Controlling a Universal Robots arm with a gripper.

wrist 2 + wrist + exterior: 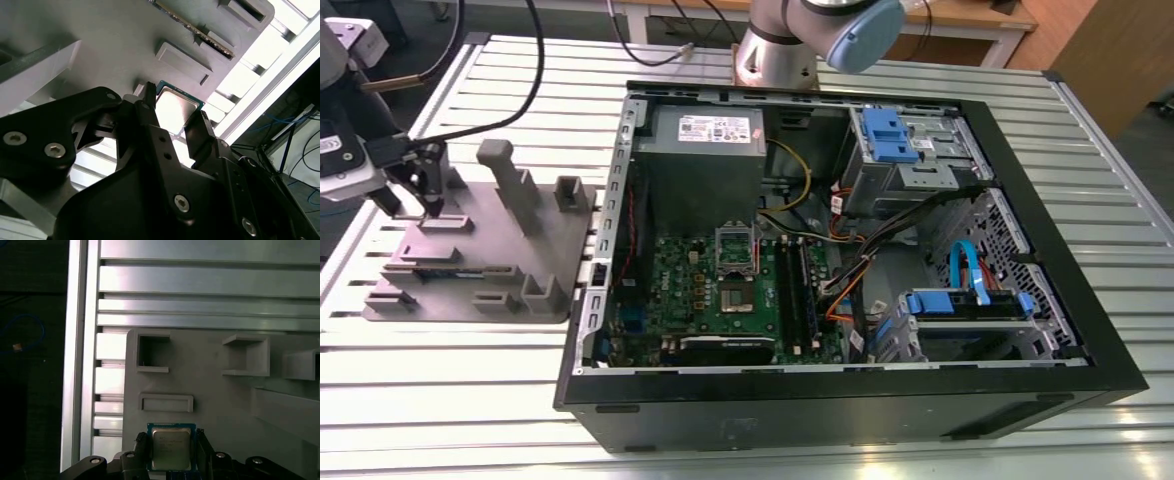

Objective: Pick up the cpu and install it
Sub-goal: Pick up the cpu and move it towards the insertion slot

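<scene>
At the exterior view's left, the gripper (pixel 427 205) hangs over a grey fixture (pixel 494 250). The cpu (pixel 171 450) is held flat above it, top upward, its slightly longer sides parallel to the parted jaws, which grip it. Its lid is silver-grey and its rim teal. The computer case (pixel 854 250) stands to the right.

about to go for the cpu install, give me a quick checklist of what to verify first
1. gripper centred on the cpu: ok, the cpu sits midway in it in both wrist views.
2. cpu flat in the gripper: ok, it looks level.
3. Grip on the cpu: ok, the jaws are closed on it.
4. motherboard socket uncovered: ok, its cover plate appears raised.
5. cables off the socket: ok, they run to the exterior view's right of it.
</scene>
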